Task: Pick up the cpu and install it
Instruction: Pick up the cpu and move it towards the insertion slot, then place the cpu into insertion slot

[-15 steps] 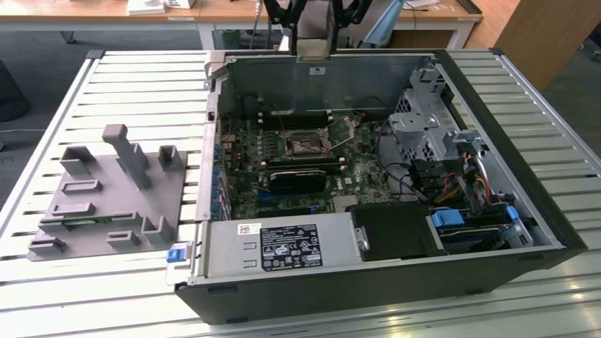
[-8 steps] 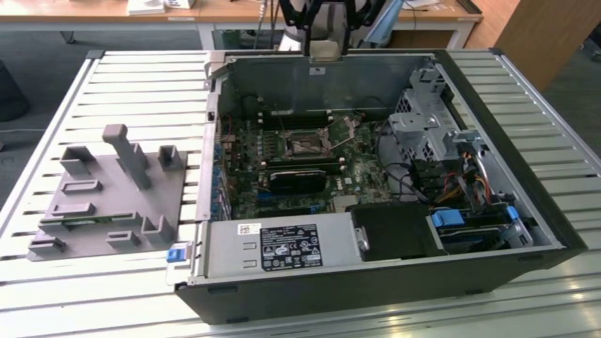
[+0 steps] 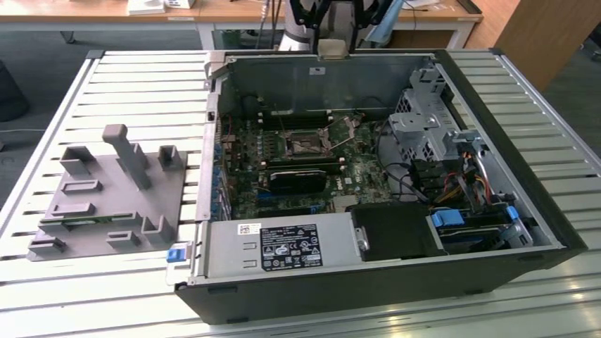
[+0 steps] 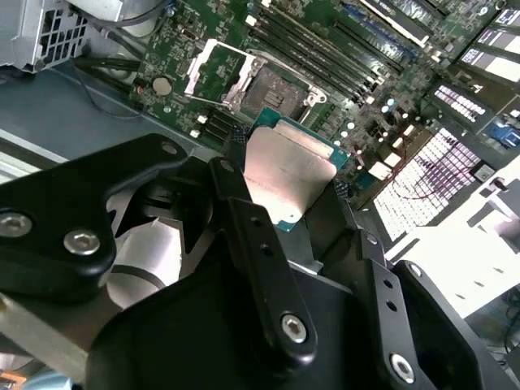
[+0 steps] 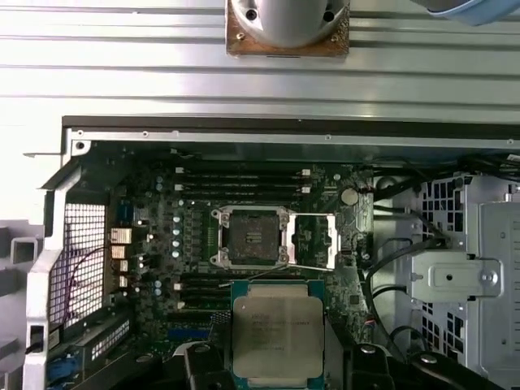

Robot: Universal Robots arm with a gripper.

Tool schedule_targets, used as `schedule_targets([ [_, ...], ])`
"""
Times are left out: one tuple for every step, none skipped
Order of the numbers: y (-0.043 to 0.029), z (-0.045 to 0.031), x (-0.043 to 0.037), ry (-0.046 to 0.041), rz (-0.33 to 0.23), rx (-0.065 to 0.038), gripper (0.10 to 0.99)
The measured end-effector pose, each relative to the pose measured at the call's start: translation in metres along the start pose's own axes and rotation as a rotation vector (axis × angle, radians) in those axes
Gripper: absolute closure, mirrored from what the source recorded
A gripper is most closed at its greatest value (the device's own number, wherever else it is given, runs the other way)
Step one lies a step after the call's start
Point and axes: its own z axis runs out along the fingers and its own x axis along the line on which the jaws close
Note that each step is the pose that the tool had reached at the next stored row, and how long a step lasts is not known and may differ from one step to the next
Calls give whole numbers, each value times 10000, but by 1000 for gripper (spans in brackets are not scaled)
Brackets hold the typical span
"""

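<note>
Half done: holds cpu [image 5: 278,331] clamped by opposite edges in gripper [image 4: 287,169] jaws, lid up, well above open socket [image 5: 248,238] toward case [image 3: 281,84] far wall, probably keeping underside contacts untouched and level.

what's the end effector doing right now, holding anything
end effector: closed on the cpu, held over the motherboard.

The gripper [image 4: 288,166] hangs with its two black fingers [image 4: 244,211] clamped on opposite edges of the cpu [image 4: 280,185]. The arm [image 3: 324,17] rises at the scene's far side.
</note>
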Motion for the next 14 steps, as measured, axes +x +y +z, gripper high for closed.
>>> schedule_targets([
  [15, 5, -22, 1, -1, 2, 545],
  [31, 8, -41, 7, 0, 11, 545],
  [41, 9, -54, 11, -1, 20, 545],
  [41, 10, -55, 11, 0, 21, 545],
  [41, 9, -55, 10, 0, 26, 545],
  [41, 10, -55, 9, 0, 28, 545],
  [41, 10, -55, 9, 8, 32, 545],
  [41, 10, -55, 8, 31, 35, 545],
  [41, 10, -55, 5, 79, 39, 545],
  [41, 10, -55, 1, 153, 40, 545],
  [41, 11, -56, -4, 232, 40, 545],
  [41, 12, -55, -10, 326, 41, 545],
  [41, 14, -55, -17, 443, 43, 545],
  [41, 14, -56, -25, 589, 44, 545],
])
